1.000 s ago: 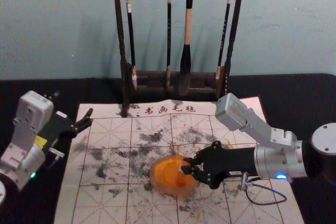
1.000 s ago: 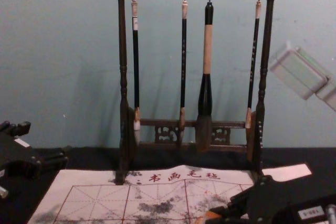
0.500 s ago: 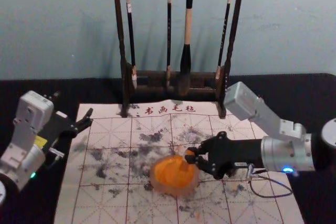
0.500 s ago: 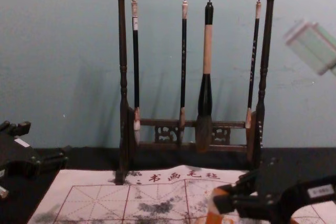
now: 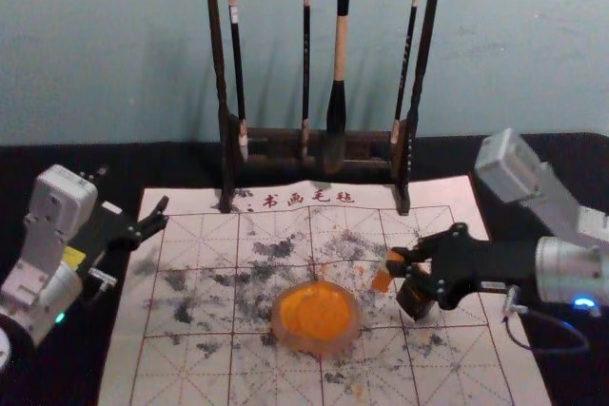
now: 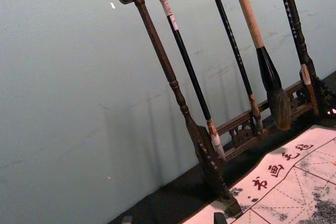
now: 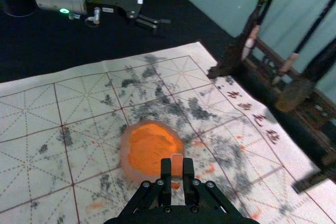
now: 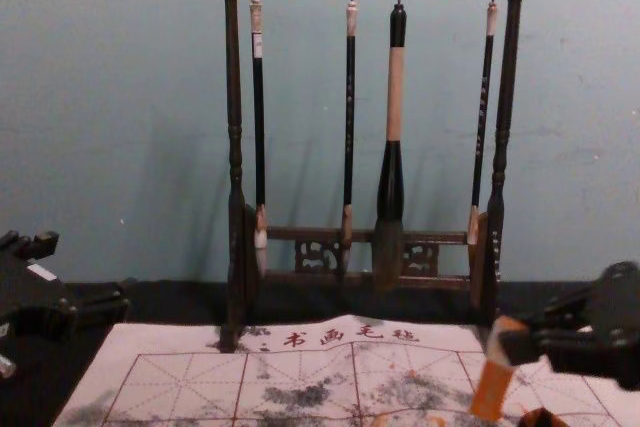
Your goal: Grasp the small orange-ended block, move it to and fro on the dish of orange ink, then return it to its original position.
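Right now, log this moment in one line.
right gripper: shut on orange-ended block | block: right of ink dish, clear | left gripper: open, empty | return: pending

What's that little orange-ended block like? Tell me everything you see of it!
The block is slim, bright orange at its lower end, with a paler band above and orange again near the top. I can't tell what it's made of. It leans a little, pinched in the jaws of the right gripper, over the gridded mat, to the robot's right of the dish of orange ink.
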Controlling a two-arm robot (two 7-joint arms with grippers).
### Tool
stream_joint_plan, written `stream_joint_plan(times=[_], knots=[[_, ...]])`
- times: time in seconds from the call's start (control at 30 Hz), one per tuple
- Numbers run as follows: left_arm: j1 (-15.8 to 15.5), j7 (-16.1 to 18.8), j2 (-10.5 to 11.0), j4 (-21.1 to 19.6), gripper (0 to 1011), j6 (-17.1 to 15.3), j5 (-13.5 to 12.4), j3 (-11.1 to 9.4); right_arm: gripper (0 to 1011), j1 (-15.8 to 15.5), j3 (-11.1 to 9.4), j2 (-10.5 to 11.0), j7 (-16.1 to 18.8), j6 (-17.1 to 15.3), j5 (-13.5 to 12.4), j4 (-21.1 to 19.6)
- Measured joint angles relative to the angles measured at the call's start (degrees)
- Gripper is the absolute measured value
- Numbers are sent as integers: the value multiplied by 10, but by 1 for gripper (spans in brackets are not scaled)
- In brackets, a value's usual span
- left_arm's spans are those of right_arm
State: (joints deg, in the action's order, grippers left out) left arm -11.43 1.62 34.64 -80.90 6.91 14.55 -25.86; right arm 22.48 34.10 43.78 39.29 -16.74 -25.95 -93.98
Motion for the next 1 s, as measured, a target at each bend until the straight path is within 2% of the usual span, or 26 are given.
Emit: stream_joint_plan(times=[0.23,0.4,0.67,1.0], knots=[[0,0,0,0,1001,0,0,0,94,-40,-33,39,-22,15,-12,-26],[0,0,0,0,1001,0,0,0,94,-63,-52,56,-33,21,-17,-36],[0,0,0,0,1001,0,0,0,94,-80,-67,63,-38,23,-18,-34],[0,0,0,0,1001,0,0,0,94,-79,-68,54,-35,17,-9,-22]])
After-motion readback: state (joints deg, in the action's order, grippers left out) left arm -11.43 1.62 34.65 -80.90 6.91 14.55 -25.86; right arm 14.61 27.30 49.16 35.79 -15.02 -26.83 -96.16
